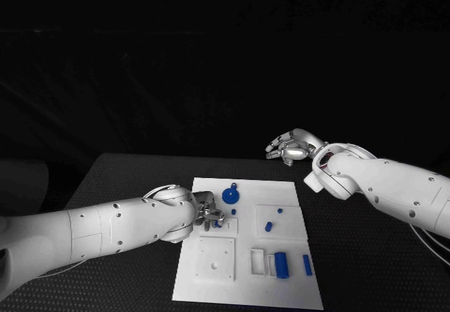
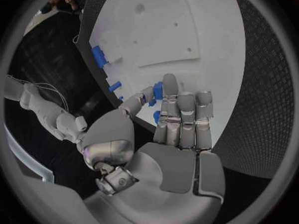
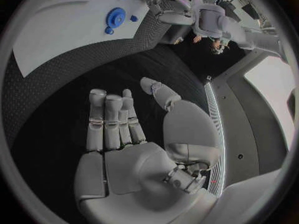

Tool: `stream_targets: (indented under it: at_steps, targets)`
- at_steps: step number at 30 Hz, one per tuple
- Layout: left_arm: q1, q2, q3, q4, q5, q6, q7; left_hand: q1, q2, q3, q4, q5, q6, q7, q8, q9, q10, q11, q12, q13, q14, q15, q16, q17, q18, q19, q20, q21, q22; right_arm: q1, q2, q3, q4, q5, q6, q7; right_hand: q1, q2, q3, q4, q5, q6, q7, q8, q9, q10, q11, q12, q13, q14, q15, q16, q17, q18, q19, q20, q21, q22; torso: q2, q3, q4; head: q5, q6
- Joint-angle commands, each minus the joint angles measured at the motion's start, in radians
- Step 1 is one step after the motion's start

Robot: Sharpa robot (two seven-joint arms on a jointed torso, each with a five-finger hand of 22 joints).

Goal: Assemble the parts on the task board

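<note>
Head: left hand (image 1: 208, 215) pinches small blue part (image 1: 218, 223) over board (image 1: 281, 201), mid-left; seat it slowly, square to its slot; right hand (image 1: 292, 147) spread, empty, beyond board | left wrist: part (image 2: 157, 90) between fingertips | right wrist: gear (image 3: 116, 17) on board; black bench (image 3: 74, 84), dark room.

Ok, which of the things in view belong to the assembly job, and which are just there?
Job:
task board
round blue gear part
small blue part on the board
blue bar parts near the board's front edge
left hand, over the board, pinching a small blue piece

Just there:
black table
right hand, off the board, holding nothing
</note>
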Motion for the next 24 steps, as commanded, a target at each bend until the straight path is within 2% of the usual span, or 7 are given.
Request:
stream_targets:
  at_steps: [1,10,17,22,23,24]
  targets:
    - [-0.005,0.003,0.000,-0.002,0.008,0.014,0.001,0.004,0.016,0.089,0.018,0.005,0.065,-0.060,0.002,0.002,0.028,-0.039,0.006,0.002,0.070,-0.076,0.004,-0.002,0.006,0.006,-0.132,0.003,0.022,0.000,0.001,0.000,0.002,-0.005,0.015,0.003,0.003,-0.001,0.005,0.000,0.004,-0.001,0.006,0.005,0.001,-0.002,-0.003,0.006,-0.002,0.001,-0.004,-0.002,-0.001,0.030,0.003,0.002,-0.004,0.002,0.000,0.0000,-0.0004,0.000,0.001]
    - [-0.007,0.003,0.000,-0.005,0.008,0.017,0.000,0.003,0.017,0.090,0.018,0.003,0.064,-0.060,0.001,0.002,0.027,-0.039,0.006,0.002,0.069,-0.076,0.004,-0.002,0.006,0.006,-0.132,0.004,0.022,0.000,0.001,0.000,0.001,-0.005,0.017,0.003,0.003,-0.001,0.005,0.000,0.005,0.000,0.005,0.005,0.002,-0.002,-0.003,0.006,-0.002,0.001,-0.005,-0.001,-0.001,0.030,0.003,0.002,-0.004,0.002,0.000,-0.0002,-0.0005,-0.001,0.000]
    - [-0.007,0.006,0.000,-0.003,0.012,0.055,0.000,0.002,0.009,0.090,0.017,-0.001,0.063,-0.060,0.001,0.004,0.026,-0.039,0.007,0.003,0.069,-0.076,0.004,-0.004,0.007,0.006,-0.133,0.006,0.021,0.000,0.000,0.000,0.002,-0.005,0.018,0.002,0.003,0.000,0.006,0.000,0.012,0.001,0.005,0.006,0.002,-0.003,-0.004,0.008,-0.004,0.001,-0.005,-0.001,-0.002,0.030,0.003,0.002,-0.004,0.003,0.000,-0.0006,-0.0004,0.001,-0.002]
    - [-0.007,0.008,0.000,-0.004,0.016,0.058,0.004,0.001,0.003,0.082,0.026,-0.045,0.072,-0.063,0.003,0.009,0.032,-0.041,0.014,0.006,0.072,-0.078,0.011,-0.005,0.007,0.009,-0.134,0.010,0.020,0.000,0.001,0.000,0.002,-0.005,0.019,0.002,0.002,0.000,0.006,0.000,0.018,0.001,0.005,0.006,0.002,-0.003,-0.004,0.009,-0.006,0.001,-0.005,0.000,-0.003,0.030,0.004,0.002,-0.005,0.003,0.000,-0.0005,0.0000,0.001,-0.002]
    - [-0.007,0.009,0.000,-0.004,0.017,0.061,0.004,-0.001,0.005,0.079,0.032,-0.074,0.076,-0.065,0.005,0.011,0.035,-0.041,0.016,0.007,0.074,-0.078,0.013,-0.005,0.007,0.010,-0.134,0.011,0.019,0.000,0.001,0.000,0.002,-0.005,0.019,0.002,0.002,0.000,0.006,0.000,0.019,0.001,0.005,0.006,0.002,-0.003,-0.004,0.009,-0.006,0.001,-0.005,0.000,-0.003,0.030,0.004,0.002,-0.005,0.004,0.000,-0.0003,-0.0001,0.001,-0.002]
    - [-0.007,0.009,0.000,-0.003,0.018,0.062,0.005,-0.003,0.006,0.079,0.037,-0.089,0.078,-0.065,0.004,0.011,0.037,-0.042,0.017,0.008,0.074,-0.078,0.015,-0.006,0.006,0.010,-0.134,0.011,0.019,0.000,0.001,0.000,0.002,-0.005,0.019,0.002,0.002,0.000,0.006,0.001,0.021,0.001,0.005,0.006,0.002,-0.003,-0.004,0.010,-0.007,0.001,-0.005,0.000,-0.003,0.030,0.004,0.002,-0.005,0.004,0.000,-0.0003,-0.0001,0.001,-0.002]
